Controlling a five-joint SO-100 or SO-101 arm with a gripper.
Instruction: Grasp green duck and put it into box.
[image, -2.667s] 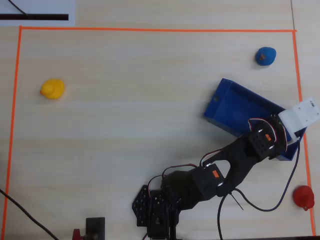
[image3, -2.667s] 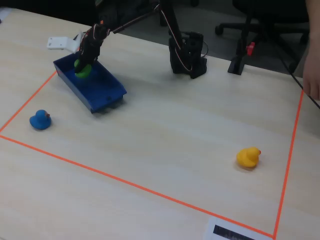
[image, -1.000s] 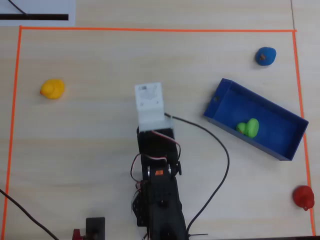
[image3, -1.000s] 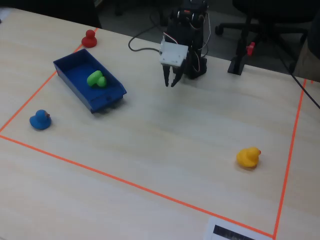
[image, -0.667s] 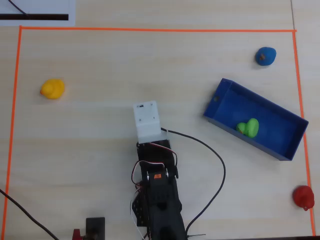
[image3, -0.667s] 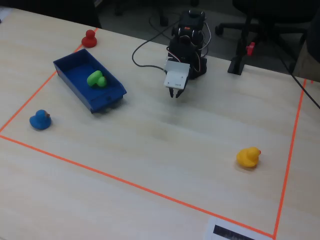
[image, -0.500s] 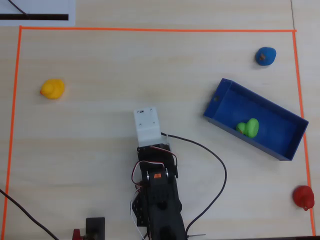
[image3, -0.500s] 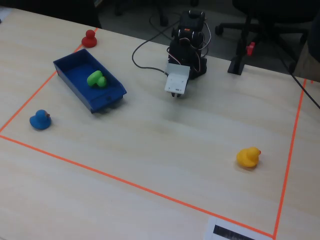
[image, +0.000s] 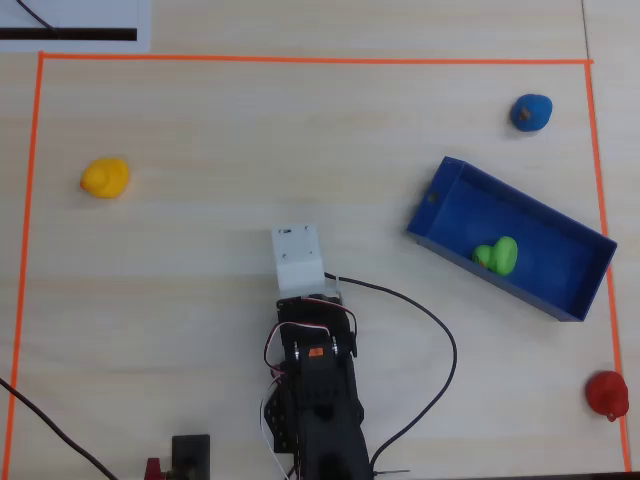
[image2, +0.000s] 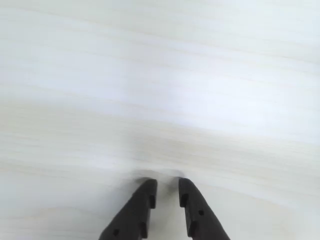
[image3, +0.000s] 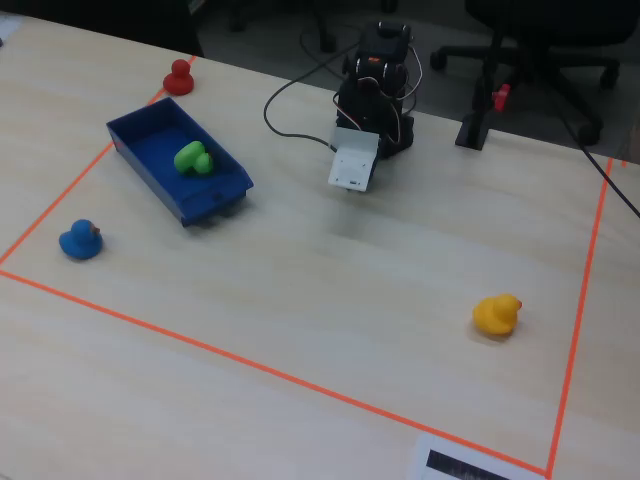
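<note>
Green duck (image: 497, 255): dropped, lay inside box (image: 447, 188) (delivery looked done).
Gripper (image2: 166, 186): empty, jaws nearly together, pulled back low over bare table (image: 200, 290), well away from box.

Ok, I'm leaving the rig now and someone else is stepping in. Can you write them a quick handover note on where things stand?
Gripper: holds nothing, fingers nearly together with only a narrow gap, low over bare table near the arm's base.
Green duck: lying inside the box, toward its middle, clear of the gripper.
Box: sits at the right of the taped area in the overhead view, open side up.
Other ducks: yellow duck, blue duck and red duck are on the table outside the box.
Done: the green duck is in the box.
Left: nothing for this job, as far as the views show.
</note>
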